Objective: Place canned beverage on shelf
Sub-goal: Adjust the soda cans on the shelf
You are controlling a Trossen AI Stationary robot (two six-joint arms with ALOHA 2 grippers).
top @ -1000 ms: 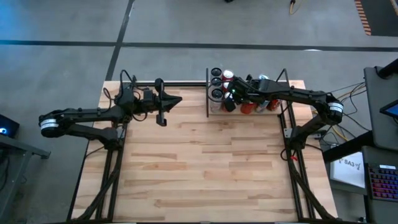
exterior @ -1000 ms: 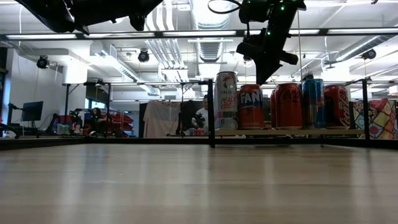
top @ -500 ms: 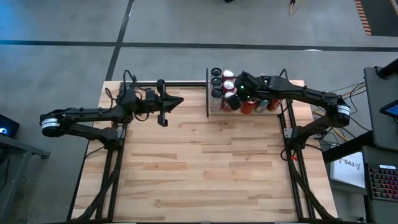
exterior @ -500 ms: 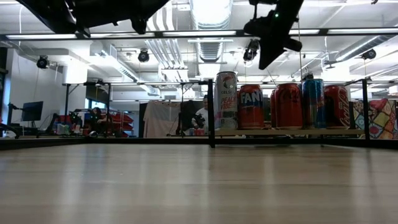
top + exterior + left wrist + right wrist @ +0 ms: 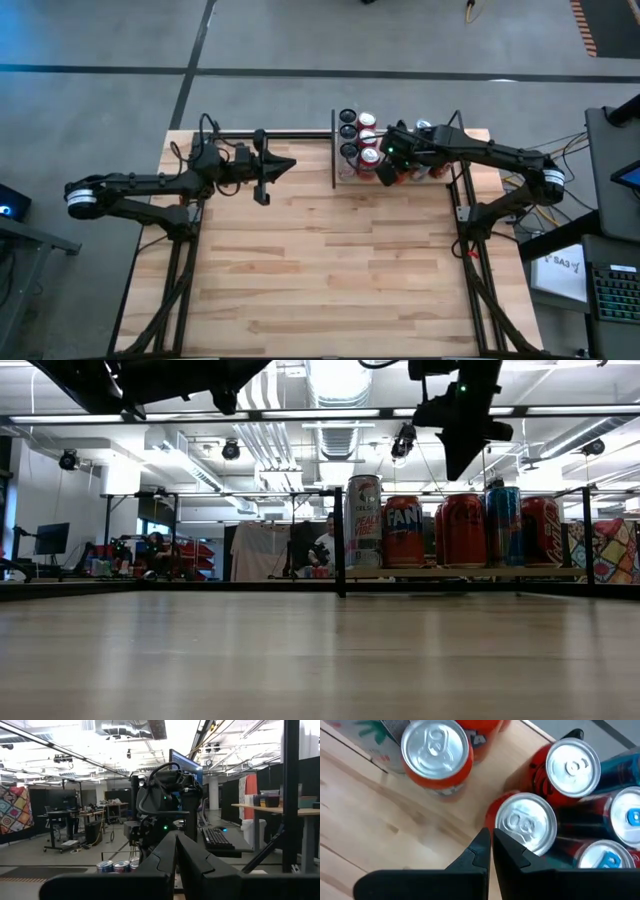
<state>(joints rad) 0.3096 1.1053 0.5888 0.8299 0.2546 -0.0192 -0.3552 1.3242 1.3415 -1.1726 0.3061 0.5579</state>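
Right gripper point(image 5: 384, 170), fingers pressed together and empty, hung above the front row of cans point(image 5: 462, 530) on the shelf point(image 5: 470, 573). Over the preceding second it had drifted from above the Fanta can point(image 5: 403, 531) toward the red cans and lifted slightly, carrying nothing. All visible cans stood upright on the shelf, suggesting placement was complete though the arm was still over the shelf. Left gripper point(image 5: 262, 190), also closed, waited well apart over the tabletop point(image 5: 330, 270).
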